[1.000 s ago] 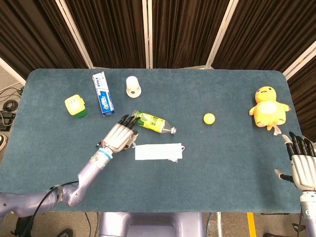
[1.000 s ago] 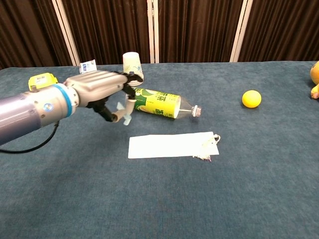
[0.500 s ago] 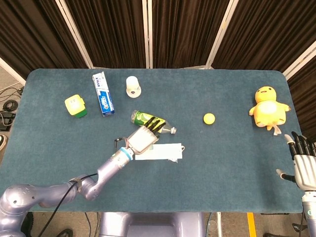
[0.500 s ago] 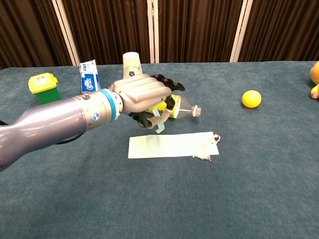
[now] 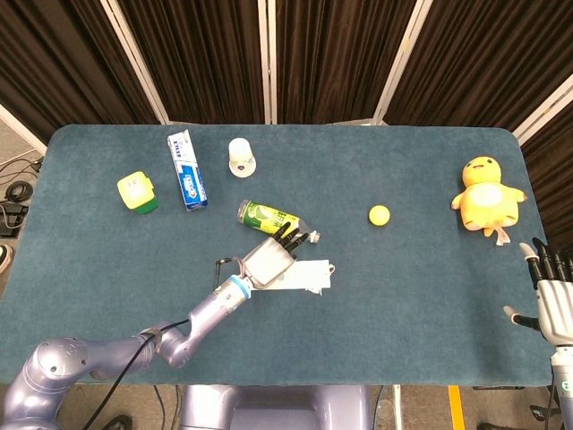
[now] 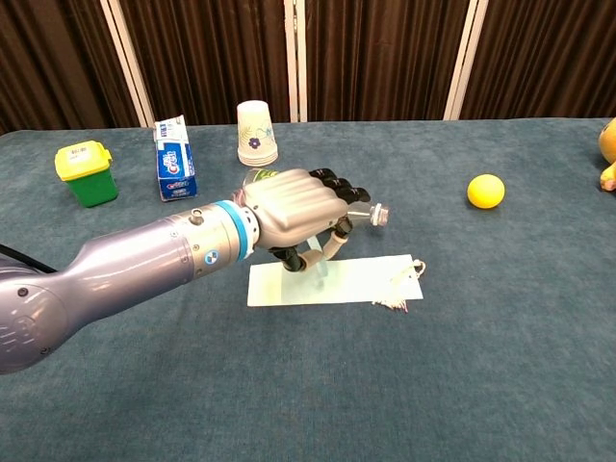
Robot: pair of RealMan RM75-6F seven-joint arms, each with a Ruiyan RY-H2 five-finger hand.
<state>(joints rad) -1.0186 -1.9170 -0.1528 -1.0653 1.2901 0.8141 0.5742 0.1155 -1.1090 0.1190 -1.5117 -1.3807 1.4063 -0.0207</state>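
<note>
The left hand (image 6: 298, 207) is positioned above the blue counter (image 5: 430, 269), between the green-labelled plastic bottle (image 5: 273, 219) and the white paper strip (image 5: 300, 275). In the chest view, the fingers (image 6: 339, 183) are curled forward over the neck end of the bottle and hide most of the bottle body; only the cap (image 6: 378, 214) and a small part of the label show past them. The thumb hangs below the palm, above the far edge of the paper strip. It cannot be confirmed from either view whether the fingers actually touch the bottle; nothing is seen clamped in the hand, and the fingers are spread rather than clenched.

The bottle lies on its side near the centre of the counter, with the cap pointing toward the robot's right. The paper strip lies flat just in front of the bottle, on the robot's side.

The right hand (image 5: 553, 300) is at the near right corner of the counter in the head view, fingers extended and apart, grasping nothing.

Other items on the counter:
- A white paper cup (image 6: 256, 133) stands inverted behind the bottle.
- A toothpaste box (image 6: 174, 159) is left of the cup.
- A yellow-and-green block (image 6: 86, 172) is further left.
- A yellow ball (image 6: 486, 191) is to the right of the bottle, well apart from it.
- A yellow plush chick (image 5: 486, 194) is near the right edge.
</note>
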